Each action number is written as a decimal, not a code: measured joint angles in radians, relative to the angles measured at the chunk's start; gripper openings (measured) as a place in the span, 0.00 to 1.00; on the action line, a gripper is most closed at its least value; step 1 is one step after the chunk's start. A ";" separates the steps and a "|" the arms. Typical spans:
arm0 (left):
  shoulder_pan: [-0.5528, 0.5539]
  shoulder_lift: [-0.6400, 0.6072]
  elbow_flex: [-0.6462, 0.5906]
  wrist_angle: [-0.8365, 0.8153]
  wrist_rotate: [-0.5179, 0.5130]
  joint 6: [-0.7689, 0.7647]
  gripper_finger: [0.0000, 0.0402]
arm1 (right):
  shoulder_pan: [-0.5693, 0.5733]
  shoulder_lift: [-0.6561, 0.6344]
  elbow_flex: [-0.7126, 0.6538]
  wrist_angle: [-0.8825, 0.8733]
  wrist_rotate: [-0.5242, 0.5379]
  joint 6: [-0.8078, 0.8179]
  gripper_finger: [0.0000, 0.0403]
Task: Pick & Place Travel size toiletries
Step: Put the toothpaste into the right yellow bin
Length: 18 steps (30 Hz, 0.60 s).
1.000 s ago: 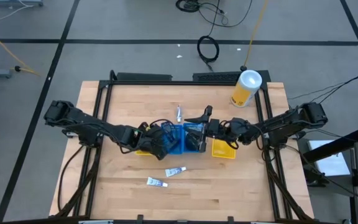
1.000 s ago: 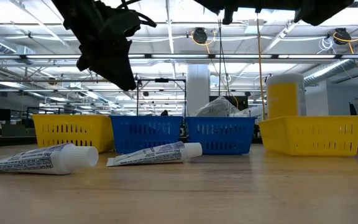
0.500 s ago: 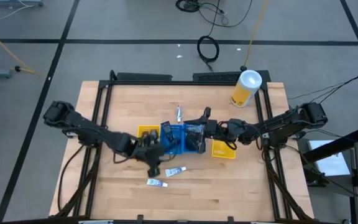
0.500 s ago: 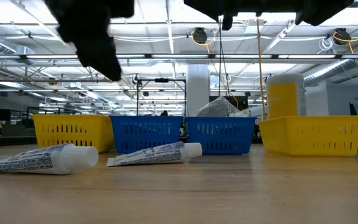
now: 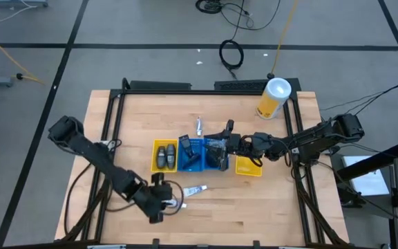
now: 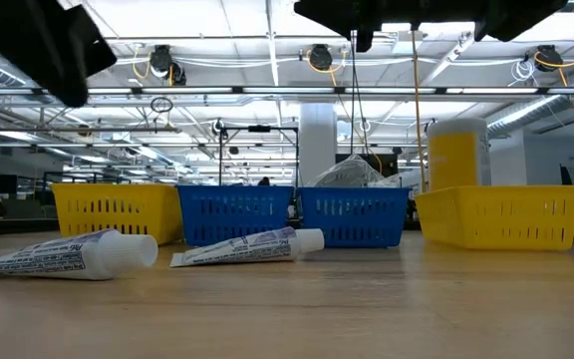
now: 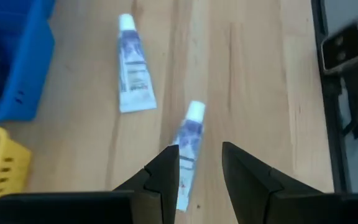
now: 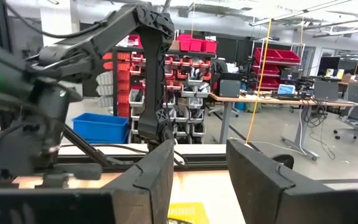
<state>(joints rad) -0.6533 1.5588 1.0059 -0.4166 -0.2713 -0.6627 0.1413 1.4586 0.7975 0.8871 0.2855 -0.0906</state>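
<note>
The left gripper (image 7: pixel 194 171) hovers open and empty over one white tube (image 7: pixel 188 146) near the desk's front edge. A second tube (image 7: pixel 133 82) lies just beside it, with the blue bin (image 7: pixel 5 62) close behind. The right gripper (image 8: pixel 199 180) gapes empty above the bins.

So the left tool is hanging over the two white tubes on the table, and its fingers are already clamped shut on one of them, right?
Not quite. The left tool does hang over the two white tubes, but the left wrist view shows its fingers open, with the nearer tube lying loose on the table between them.

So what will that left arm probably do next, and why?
Probably lower straight down. The left gripper hangs open above the nearer tube on the table, its fingers either side of it but not yet touching, so dropping and closing should catch it.
</note>
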 joint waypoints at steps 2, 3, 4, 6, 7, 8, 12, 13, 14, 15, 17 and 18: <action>-0.014 0.029 0.000 0.013 -0.009 -0.001 0.30 | 0.000 0.000 0.000 -0.001 0.000 0.000 0.35; -0.020 0.044 0.000 0.013 -0.015 -0.001 0.30 | 0.000 0.000 0.000 -0.002 0.000 0.000 0.35; -0.025 0.060 0.000 0.006 -0.023 -0.001 0.30 | 0.000 0.000 0.000 -0.002 0.000 -0.001 0.35; -0.023 0.096 0.000 0.011 -0.026 -0.005 0.30 | 0.000 0.000 0.000 -0.002 0.000 -0.001 0.35; -0.020 0.114 0.000 0.011 -0.023 -0.005 0.30 | 0.000 0.000 0.000 -0.002 0.000 -0.001 0.35; -0.019 0.128 0.000 0.008 -0.020 -0.005 0.30 | 0.000 0.000 0.000 -0.002 0.000 -0.001 0.35; -0.009 0.174 -0.001 0.031 -0.018 0.005 0.30 | 0.000 0.000 0.000 -0.002 0.000 -0.002 0.35; -0.006 0.176 -0.001 0.032 -0.017 0.007 0.30 | 0.000 0.000 0.000 -0.002 0.000 -0.002 0.35; -0.002 0.178 -0.001 0.046 -0.017 0.008 0.30 | 0.000 0.000 0.000 -0.002 0.000 -0.002 0.35; 0.002 0.181 -0.001 0.069 -0.017 0.016 0.30 | 0.000 0.000 0.000 -0.002 0.000 -0.002 0.35; 0.006 0.182 -0.001 0.098 -0.017 0.040 0.31 | 0.000 0.000 0.000 -0.002 0.000 -0.002 0.35; 0.007 0.182 -0.001 0.113 -0.018 0.054 0.31 | 0.000 0.000 0.000 -0.003 0.000 -0.003 0.35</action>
<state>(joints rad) -0.6465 1.7409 1.0053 -0.3038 -0.2895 -0.6086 0.1413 1.4586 0.7975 0.8845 0.2855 -0.0937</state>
